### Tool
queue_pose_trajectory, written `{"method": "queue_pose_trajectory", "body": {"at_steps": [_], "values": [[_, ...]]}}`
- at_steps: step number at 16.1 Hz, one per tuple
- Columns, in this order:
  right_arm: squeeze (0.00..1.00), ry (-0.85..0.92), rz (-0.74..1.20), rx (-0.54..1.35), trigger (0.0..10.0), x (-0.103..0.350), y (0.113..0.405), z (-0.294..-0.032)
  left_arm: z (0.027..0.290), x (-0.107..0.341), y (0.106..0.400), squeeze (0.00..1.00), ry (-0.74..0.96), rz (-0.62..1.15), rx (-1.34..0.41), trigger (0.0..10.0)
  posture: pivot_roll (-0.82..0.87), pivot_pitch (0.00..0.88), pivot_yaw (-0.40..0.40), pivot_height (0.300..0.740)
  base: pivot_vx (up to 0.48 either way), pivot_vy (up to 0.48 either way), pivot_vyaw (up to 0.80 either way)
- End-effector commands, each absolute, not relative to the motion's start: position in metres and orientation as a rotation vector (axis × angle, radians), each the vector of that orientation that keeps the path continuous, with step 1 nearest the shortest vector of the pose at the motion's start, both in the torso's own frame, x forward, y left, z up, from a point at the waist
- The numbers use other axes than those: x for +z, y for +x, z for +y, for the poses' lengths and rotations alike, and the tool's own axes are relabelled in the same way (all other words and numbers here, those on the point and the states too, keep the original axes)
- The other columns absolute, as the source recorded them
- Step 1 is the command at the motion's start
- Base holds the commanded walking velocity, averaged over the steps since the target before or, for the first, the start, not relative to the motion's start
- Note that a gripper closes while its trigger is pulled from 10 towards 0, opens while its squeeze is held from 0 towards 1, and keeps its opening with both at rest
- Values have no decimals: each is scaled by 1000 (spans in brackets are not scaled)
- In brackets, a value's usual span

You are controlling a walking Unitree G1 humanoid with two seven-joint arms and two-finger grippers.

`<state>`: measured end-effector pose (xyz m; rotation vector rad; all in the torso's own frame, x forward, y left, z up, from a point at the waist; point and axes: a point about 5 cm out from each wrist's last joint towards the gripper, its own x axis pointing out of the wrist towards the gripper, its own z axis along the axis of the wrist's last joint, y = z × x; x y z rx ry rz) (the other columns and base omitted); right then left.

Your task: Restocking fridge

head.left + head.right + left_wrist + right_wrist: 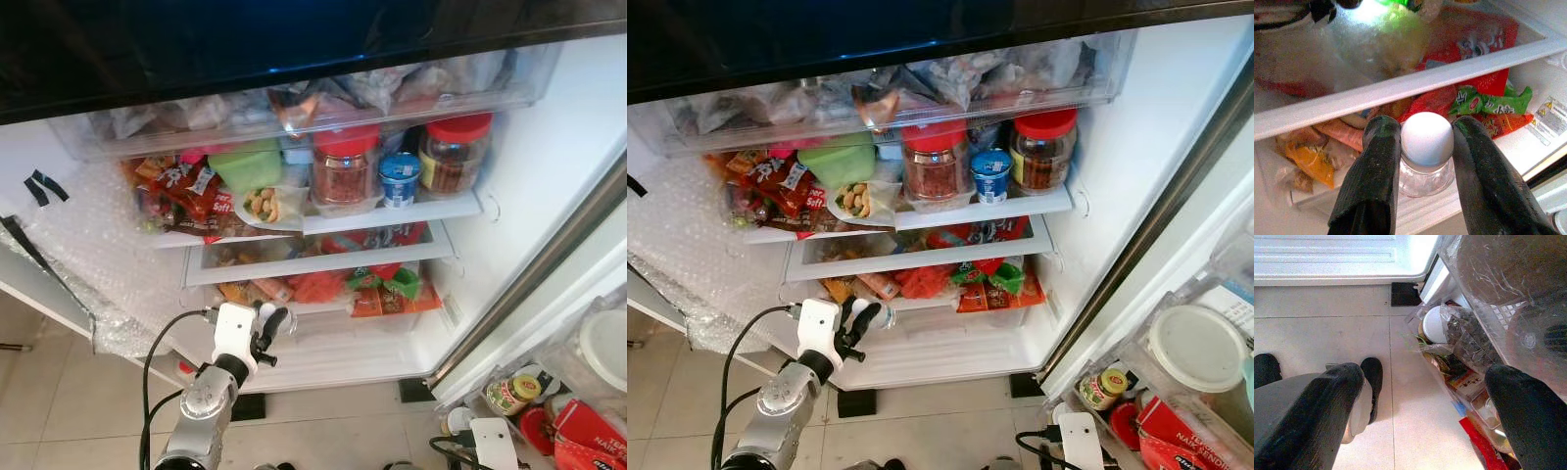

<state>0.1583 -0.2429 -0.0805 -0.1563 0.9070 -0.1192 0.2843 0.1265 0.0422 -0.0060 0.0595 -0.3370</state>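
Note:
A small clear bottle with a round white cap [1426,142] sits between the two black fingers of my left gripper [1420,129], which is shut on it at the cap. My left gripper [270,325] holds it at the front of the fridge's lowest shelf [333,354], just before the red and green snack packets [384,285]. Down at the lower right, above the tiled floor, my right gripper [1425,374] is open and holds nothing.
The upper shelf [392,215] carries two red-lidded jars [345,166], a blue tub [399,179], a green container [245,164] and snack packets [186,194]. Bubble wrap [88,264] hangs at the left. Door bins [1176,392] hold jars and packets at the right.

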Motion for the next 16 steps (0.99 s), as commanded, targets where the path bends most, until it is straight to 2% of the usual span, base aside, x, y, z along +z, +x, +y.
{"method": "queue_pose_trajectory", "body": {"at_steps": [1,3,6,14,16], "values": [[0,-132,931,-128,10000,-84,151,-241,128,45,285,0,-9,42,-323,10000,-91,181,95,740,0,0,0],[0,-126,933,-126,10000,-84,151,-241,128,46,286,0,-9,35,-323,10000,-90,183,95,721,0,0,0],[0,-110,926,-117,10000,-85,150,-240,128,48,286,0,-9,29,-323,10000,-91,185,97,667,0,0,0],[0,-98,935,-149,10000,-86,147,-240,125,60,293,0,-29,-6,-319,10000,-90,172,100,667,0,0,0],[0,-89,931,-151,10000,-86,147,-240,124,62,294,0,-20,-14,-321,10000,-90,178,99,628,0,0,0]]}}
